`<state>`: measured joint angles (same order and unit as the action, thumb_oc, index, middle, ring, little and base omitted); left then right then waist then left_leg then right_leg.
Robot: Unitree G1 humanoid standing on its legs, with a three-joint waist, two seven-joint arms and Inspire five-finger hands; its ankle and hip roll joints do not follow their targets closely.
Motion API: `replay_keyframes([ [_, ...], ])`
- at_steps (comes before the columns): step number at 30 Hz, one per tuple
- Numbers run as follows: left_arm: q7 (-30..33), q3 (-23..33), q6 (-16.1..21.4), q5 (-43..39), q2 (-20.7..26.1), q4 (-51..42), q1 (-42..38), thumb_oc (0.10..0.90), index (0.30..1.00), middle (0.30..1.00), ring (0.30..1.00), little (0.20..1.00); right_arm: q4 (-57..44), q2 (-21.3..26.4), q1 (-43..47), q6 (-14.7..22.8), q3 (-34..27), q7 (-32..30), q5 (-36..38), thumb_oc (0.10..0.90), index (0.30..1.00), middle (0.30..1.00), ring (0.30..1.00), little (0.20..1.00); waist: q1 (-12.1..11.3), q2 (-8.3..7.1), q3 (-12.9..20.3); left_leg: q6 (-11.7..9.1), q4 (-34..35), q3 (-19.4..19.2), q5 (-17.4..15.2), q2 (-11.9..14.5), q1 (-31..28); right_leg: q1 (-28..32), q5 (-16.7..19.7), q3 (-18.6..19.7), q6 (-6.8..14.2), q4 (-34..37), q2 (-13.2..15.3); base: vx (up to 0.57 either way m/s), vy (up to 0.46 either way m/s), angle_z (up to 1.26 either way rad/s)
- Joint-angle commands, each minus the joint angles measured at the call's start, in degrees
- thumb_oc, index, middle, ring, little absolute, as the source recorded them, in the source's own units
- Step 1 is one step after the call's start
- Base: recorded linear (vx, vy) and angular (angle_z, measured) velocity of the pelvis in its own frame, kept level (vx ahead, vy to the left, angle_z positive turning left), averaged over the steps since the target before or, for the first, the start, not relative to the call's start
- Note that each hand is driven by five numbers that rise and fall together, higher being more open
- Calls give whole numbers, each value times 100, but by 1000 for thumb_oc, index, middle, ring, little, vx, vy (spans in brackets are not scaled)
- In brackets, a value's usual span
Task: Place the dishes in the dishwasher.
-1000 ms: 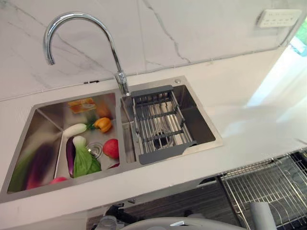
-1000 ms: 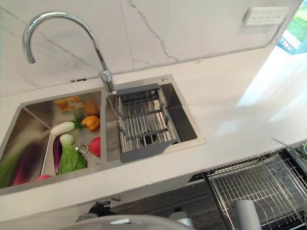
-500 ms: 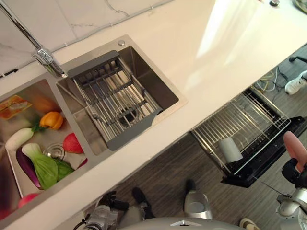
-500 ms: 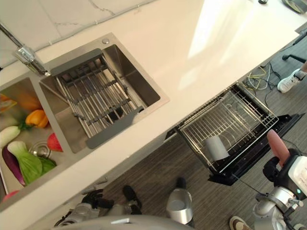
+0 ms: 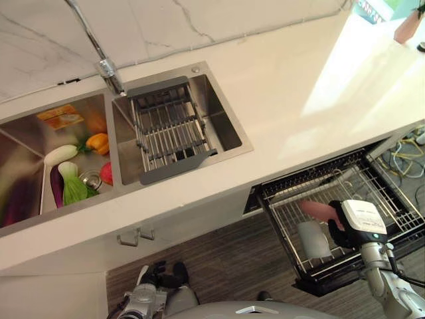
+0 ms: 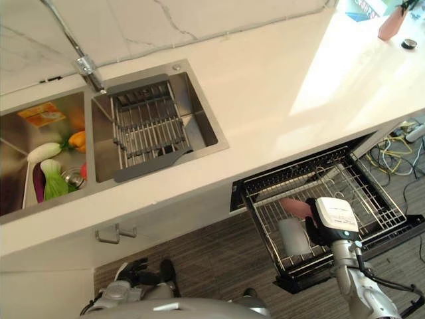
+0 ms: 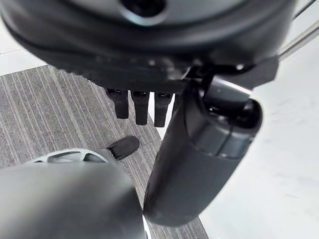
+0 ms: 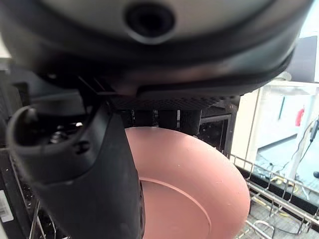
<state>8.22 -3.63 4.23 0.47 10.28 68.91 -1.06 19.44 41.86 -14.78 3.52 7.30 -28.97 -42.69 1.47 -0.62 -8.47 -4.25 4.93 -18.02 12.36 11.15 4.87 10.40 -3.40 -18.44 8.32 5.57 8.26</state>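
pink plate (image 8: 194, 184) partly behind right hand (image 8: 84, 164), faucet (image 5: 89, 36) top cropped

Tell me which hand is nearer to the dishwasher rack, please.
Right. The right hand holds a pink plate directly over the dishwasher rack, beside a grey cup. The left hand hangs over the floor, away from it.

Before me a pale surface (image 5: 285, 100) holds a steel double sink (image 5: 222, 123), my landmark. Behind the sink rises a white marbled wall (image 5: 166, 23). Below its front edge lies grey striped floor (image 5: 219, 266). To the sink's right, bright light falls across the surface.
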Motion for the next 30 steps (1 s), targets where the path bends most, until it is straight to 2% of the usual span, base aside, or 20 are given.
replay_keyframes([
  [1,-29,-132,-132,16,-147,690,354,800,900,900,900,900,-345,210,374,43,-609,-282,-55,400,300,300,300,300,-12,-126,-104,-104,-58,200,-772,-178,-157,-119,-202,287,79,-308,211,48,-25,24],
  [5,-95,-201,-122,81,-141,691,411,800,900,900,900,900,100,436,683,-146,-536,-394,-336,400,300,300,300,300,-20,-28,-123,-130,-50,215,-760,-190,-179,-113,-188,256,51,-251,189,40,1,15],
  [6,-107,-216,-120,97,-133,704,428,800,900,900,900,900,274,512,876,-300,-537,-553,-436,400,300,300,300,300,-22,-1,-146,-136,-46,207,-759,-194,-183,-123,-168,273,51,-223,185,22,9,5],
  [7,-119,-262,-105,186,-107,624,443,800,900,900,900,900,341,551,899,-477,-468,-625,-735,400,300,300,300,300,-34,39,-174,-143,-36,211,-764,-197,-174,-135,-150,258,60,-171,188,12,13,3],
  [9,-127,-255,-102,300,-50,627,450,800,900,900,900,900,412,669,859,-587,-548,-696,-1067,400,300,300,300,300,-19,97,-203,-156,-18,211,-762,-209,-166,-161,-121,248,69,-122,195,0,0,0],
  [14,-148,-324,-111,210,-20,716,399,800,900,900,900,900,985,781,1329,-1008,-612,-1098,-996,400,300,300,300,300,14,249,-412,-148,6,189,-749,-250,28,-460,4,336,99,-81,259,-47,16,2],
  [17,-131,-363,-98,181,-20,708,382,800,900,900,900,900,1259,757,1464,-1038,-520,-1149,-883,400,300,300,300,300,23,294,-491,-144,6,169,-741,-267,70,-540,33,383,97,-86,279,-39,10,-3],
  [18,-137,-391,-85,173,-24,703,369,800,900,900,900,900,1411,687,1562,-1006,-398,-1151,-808,800,900,900,900,900,33,321,-530,-144,6,153,-737,-272,93,-590,49,403,96,-91,291,-44,11,-2],
  [21,-139,-486,-44,65,-24,628,256,800,900,900,900,900,1603,308,1710,-655,-32,-830,-179,800,900,900,900,900,53,397,-664,-140,6,138,-727,-291,165,-772,116,475,88,-101,326,-61,6,-7],
  [23,-140,-484,-44,64,-23,628,256,800,900,900,900,900,1606,308,1715,-654,-28,-830,-177,800,900,900,900,900,54,396,-663,-140,6,137,-727,-291,167,-775,116,476,88,-102,326,-13,0,-10],
  [24,-132,-497,-47,26,-22,605,237,800,900,900,900,900,1608,211,1712,-544,26,-682,47,800,900,900,900,900,59,406,-685,-138,6,132,-724,-297,179,-797,129,487,86,-103,333,-19,1,-8],
  [25,-128,-513,-46,-44,-27,552,194,800,900,900,900,900,1505,21,1671,-314,136,-360,513,800,900,900,900,900,76,426,-721,-131,7,114,-728,-298,193,-853,139,527,76,-113,338,-17,1,-9],
  [27,-152,-522,-54,-68,-12,520,166,800,900,900,900,900,1344,-139,1616,-49,208,-74,935,800,900,900,900,900,95,433,-725,-126,7,101,-743,-306,171,-853,141,548,72,-114,338,3,-2,-7],
  [28,-152,-522,-54,-68,-12,520,166,800,900,900,900,900,1344,-139,1616,-49,208,-74,935,800,900,900,900,900,95,433,-725,-126,7,101,-743,-306,171,-853,141,548,72,-114,338,23,-4,-11],
  [29,-193,-511,-62,-73,5,501,160,800,900,900,900,900,1107,-209,1529,254,273,277,1376,800,900,900,900,900,124,423,-704,-124,7,79,-758,-305,127,-840,137,567,67,-118,335,26,-4,-6],
  [30,-213,-501,-71,-69,8,486,153,800,900,900,900,900,933,-235,1461,353,276,443,1532,800,900,900,900,900,145,410,-688,-123,7,70,-773,-303,95,-828,130,577,65,-118,331,42,-8,-7],
])
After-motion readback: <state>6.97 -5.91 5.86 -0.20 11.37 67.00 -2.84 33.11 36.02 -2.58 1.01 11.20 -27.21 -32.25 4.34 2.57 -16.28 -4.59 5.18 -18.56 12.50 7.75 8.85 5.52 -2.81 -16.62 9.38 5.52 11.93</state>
